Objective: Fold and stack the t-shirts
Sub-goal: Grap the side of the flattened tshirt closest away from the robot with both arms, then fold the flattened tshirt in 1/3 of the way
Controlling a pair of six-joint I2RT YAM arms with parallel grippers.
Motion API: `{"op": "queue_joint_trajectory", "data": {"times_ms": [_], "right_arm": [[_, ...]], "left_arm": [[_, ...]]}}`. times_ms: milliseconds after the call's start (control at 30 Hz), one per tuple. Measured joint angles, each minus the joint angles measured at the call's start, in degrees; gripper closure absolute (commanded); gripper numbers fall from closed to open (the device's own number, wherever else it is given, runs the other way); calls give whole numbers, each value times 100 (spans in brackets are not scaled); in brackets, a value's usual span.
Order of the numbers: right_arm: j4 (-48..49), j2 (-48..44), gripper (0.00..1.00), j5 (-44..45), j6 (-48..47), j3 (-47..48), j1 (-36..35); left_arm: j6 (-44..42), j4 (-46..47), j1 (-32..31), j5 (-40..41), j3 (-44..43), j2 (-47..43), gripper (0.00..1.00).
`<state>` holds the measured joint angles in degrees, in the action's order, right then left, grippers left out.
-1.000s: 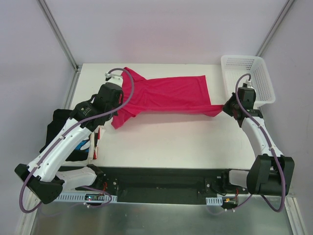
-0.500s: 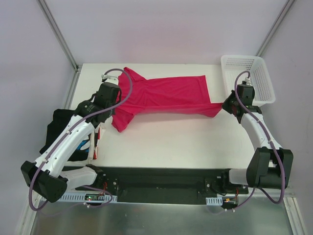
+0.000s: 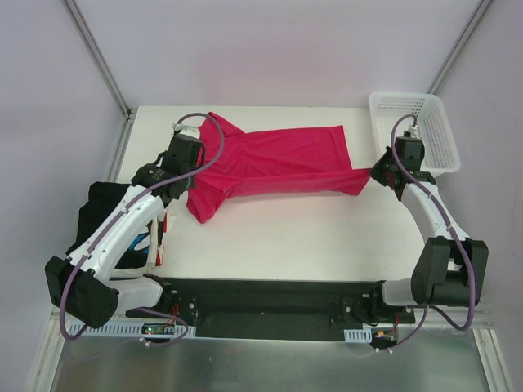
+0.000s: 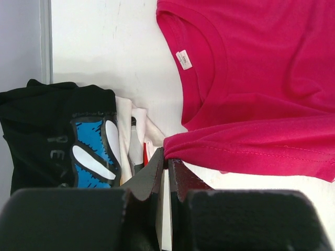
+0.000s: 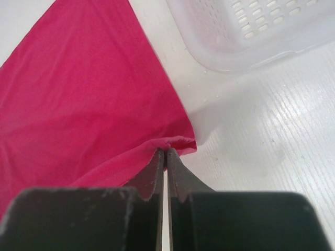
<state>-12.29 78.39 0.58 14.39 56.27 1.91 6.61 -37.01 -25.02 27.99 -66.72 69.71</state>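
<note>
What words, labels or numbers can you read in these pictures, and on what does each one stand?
On the neck label of the crimson-pink t-shirt: print too small to read.
On the black t-shirt: grey letters beside the blue-and-white print, too dim to read.
No other text shows.

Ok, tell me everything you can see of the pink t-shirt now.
The pink t-shirt is plain crimson knit cloth, short-sleeved, with a ribbed collar and a white neck label. It lies stretched across the table, partly folded lengthwise, collar to the left. The left gripper pinches a stitched edge near the collar; the right gripper pinches the opposite corner, beside the basket but apart from it.
</note>
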Motion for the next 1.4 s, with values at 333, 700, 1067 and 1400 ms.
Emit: {"op": "queue_joint_trajectory", "data": {"times_ms": [333,700,1067,1400], "right_arm": [[61,382,99,-234,81,173,-2],[138,737,99,-310,162,422,-195],[160,942,99,-302,160,664,-271],[160,1493,99,-299,160,914,-271]], "left_arm": [[-17,87,111,-61,0,92,100],[-96,114,260,-76,4,103,100],[-120,232,413,-192,13,240,100],[-118,267,527,-358,-46,953,100]]}}
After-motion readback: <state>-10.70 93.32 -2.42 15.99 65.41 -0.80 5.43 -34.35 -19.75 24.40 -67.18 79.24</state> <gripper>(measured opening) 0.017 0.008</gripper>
